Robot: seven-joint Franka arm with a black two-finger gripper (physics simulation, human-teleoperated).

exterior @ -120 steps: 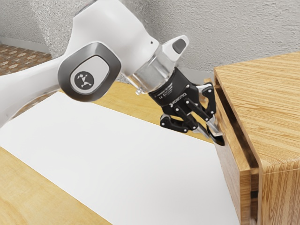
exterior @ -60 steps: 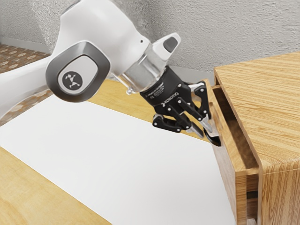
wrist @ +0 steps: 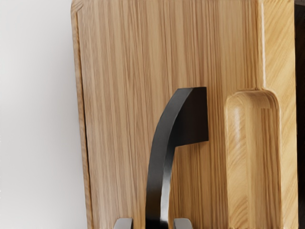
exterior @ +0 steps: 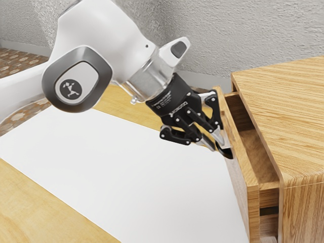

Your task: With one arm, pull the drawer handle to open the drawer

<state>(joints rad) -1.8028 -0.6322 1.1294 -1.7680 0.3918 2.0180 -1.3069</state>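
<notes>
The wooden cabinet (exterior: 291, 96) stands at the exterior view's right, and its top drawer (exterior: 253, 147) is pulled partly out toward the arm, its inside showing. My black gripper (exterior: 223, 143) sits against the drawer front (exterior: 234, 152), shut on the black handle. In the wrist view the curved black handle (wrist: 174, 138) rises from the wooden drawer front (wrist: 119, 95). Two grey fingertips (wrist: 123, 223) flank the handle's lower end, one on each side.
A white mat (exterior: 116, 172) covers the wooden table (exterior: 30, 212) in front of the cabinet. The white arm (exterior: 101, 55) comes in from the exterior view's upper left. A grey textured wall (exterior: 243, 30) runs behind.
My gripper has moved toward the exterior view's left with the handle in it, and the drawer has slid out from nearly closed to clearly open.
</notes>
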